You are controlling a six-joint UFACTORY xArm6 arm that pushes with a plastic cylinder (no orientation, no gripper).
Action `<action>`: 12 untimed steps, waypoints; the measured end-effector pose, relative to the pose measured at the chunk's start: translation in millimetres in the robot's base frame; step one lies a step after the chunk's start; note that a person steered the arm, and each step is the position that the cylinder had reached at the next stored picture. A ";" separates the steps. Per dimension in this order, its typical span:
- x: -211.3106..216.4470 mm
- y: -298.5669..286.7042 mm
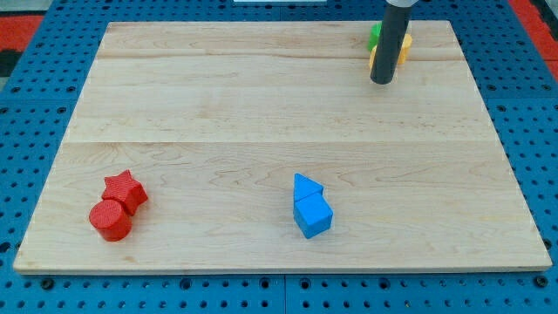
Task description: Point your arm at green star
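Note:
A green block (374, 35) sits near the view's top right, mostly hidden behind my rod, so its star shape cannot be made out. A yellow block (404, 46) lies against it, also partly hidden. My tip (382, 81) rests on the board just below these two blocks, close to them. Whether the rod touches them cannot be told.
A red star (125, 189) and a red cylinder (111, 220) sit together at the view's bottom left. Two blue blocks, a triangle (305, 187) above a cube (313, 215), sit at the bottom centre. The wooden board (261, 105) lies on a blue pegboard.

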State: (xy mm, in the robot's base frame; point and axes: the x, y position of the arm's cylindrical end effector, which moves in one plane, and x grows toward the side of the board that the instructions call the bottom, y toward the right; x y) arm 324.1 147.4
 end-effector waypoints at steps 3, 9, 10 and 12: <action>-2.2 119.1; -50.3 198.2; -71.0 197.7; -120.5 139.4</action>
State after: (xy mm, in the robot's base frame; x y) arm 203.5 286.7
